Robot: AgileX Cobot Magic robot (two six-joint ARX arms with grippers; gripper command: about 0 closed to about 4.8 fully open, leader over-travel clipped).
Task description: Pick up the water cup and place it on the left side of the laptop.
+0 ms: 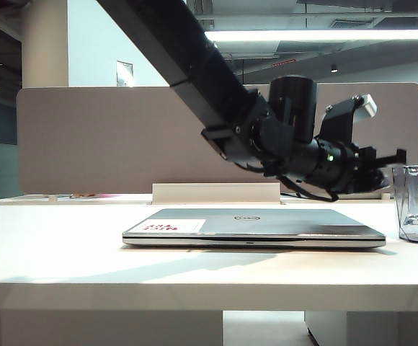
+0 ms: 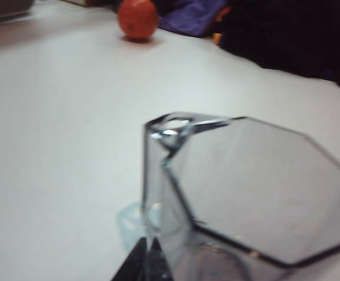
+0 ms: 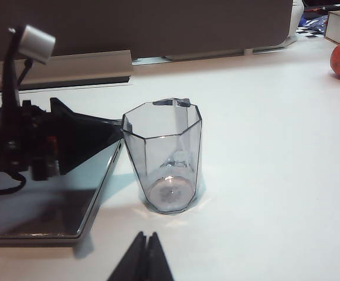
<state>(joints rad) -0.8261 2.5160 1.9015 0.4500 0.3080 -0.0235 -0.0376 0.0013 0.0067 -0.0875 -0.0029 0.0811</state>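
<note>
Water cup point(image 2: 258, 199): transparent smoky-grey, faceted rim, filling the near part of the view, standing on the tabletop.
Left gripper point(image 2: 145, 263): dark jaws pressed together, tips against the cup's near wall.
Tabletop point(image 2: 58, 117): white, plain.
Orange ball point(image 2: 138, 19): far edge of tabletop, well apart from cup.
Purple cloth point(image 2: 193, 16): beside the ball.

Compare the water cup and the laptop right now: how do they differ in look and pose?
The water cup is see-through smoky grey with faceted sides; the laptop is opaque silver-grey with a white-and-red sticker. The cup stands upright and narrow; the laptop lies flat, closed and far wider. The left gripper is shut against the cup's near wall; nothing grips the laptop. The right gripper is shut, apart from both. Both rest on the white table, the cup at the laptop's right.
</note>
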